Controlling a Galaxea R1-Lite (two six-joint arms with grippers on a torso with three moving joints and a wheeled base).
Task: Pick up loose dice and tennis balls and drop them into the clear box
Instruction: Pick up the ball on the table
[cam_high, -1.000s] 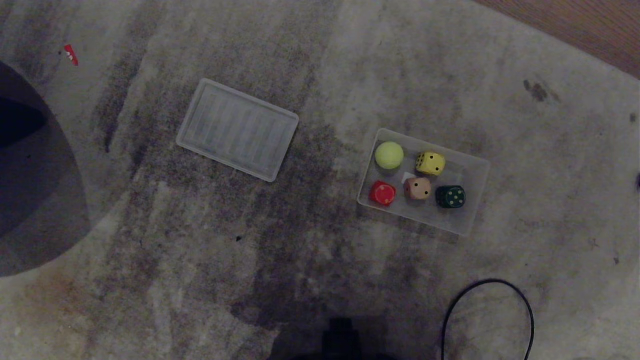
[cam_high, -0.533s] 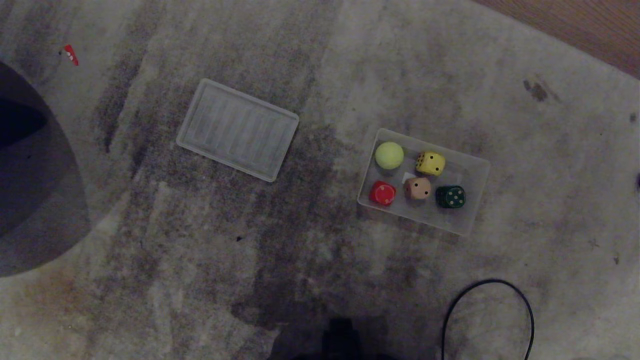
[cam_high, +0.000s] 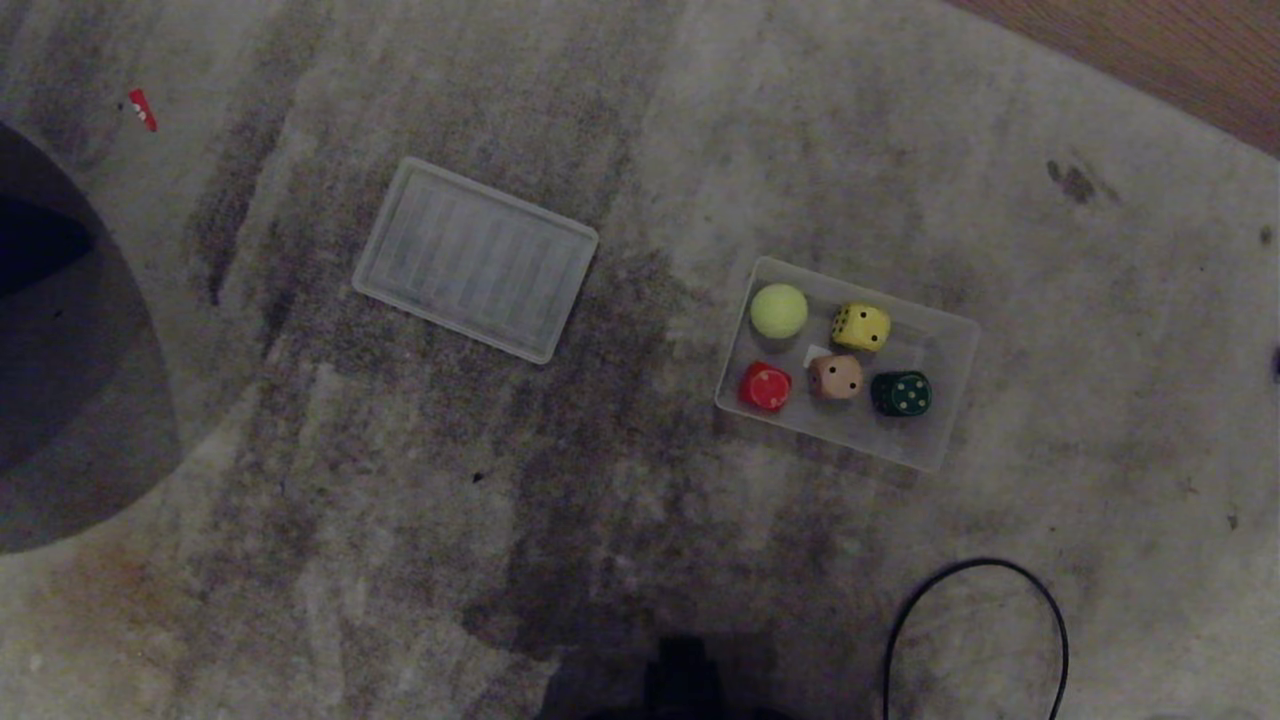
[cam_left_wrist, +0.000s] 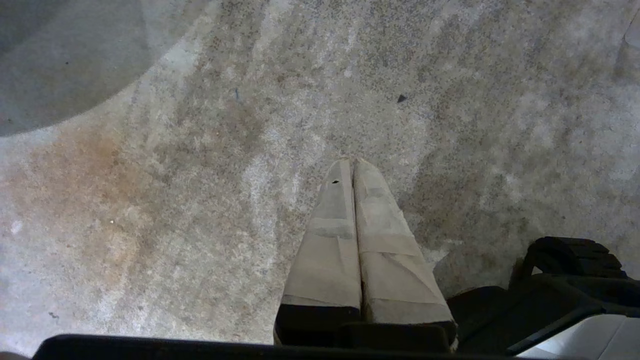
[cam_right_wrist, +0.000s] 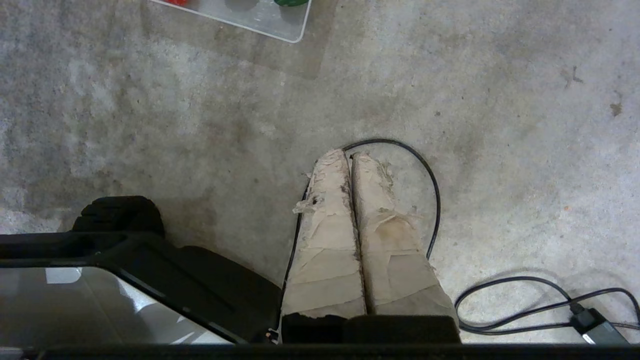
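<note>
**Grippers parked and empty; five pieces lie in the box**

Nearest the robot, both arms hang low over the stained grey carpet (cam_high: 420, 560), out of the head view. The left gripper (cam_left_wrist: 351, 162) has its two tape-wrapped fingers pressed together on nothing, over bare carpet. The right gripper (cam_right_wrist: 347, 154) is likewise closed and empty, its tips above a loop of thin black cable (cam_right_wrist: 435, 200) lying on the floor.

Farther out, to the robot's right, sits the small shallow clear plastic box (cam_high: 955, 345) with rounded corners. Inside it, along the nearer side, lie the red round-cornered die (cam_high: 765, 387), the tan die (cam_high: 835, 377) and the dark green die (cam_high: 901, 394); behind them lie one fuzzy yellow-green tennis ball (cam_high: 779, 310) and the yellow die (cam_high: 861, 326). Only one ball is in view; no loose piece shows on the carpet.

Farther still, to the left, a flat ribbed translucent rectangular panel (cam_high: 476, 259) lies apart from the box, and a small red scrap (cam_high: 141, 108) lies at the far left.

As for handling, the dice look hard, light and smooth, so I judge they would best be pinched across two opposite flat faces, not across the rounded corners, where the fingers could slip. The ball looks light and springy with a grippy nap; a hold across its widest part should suit it, though it would roll if nudged off-centre. The thin box would likely slide on the carpet if bumped.
</note>
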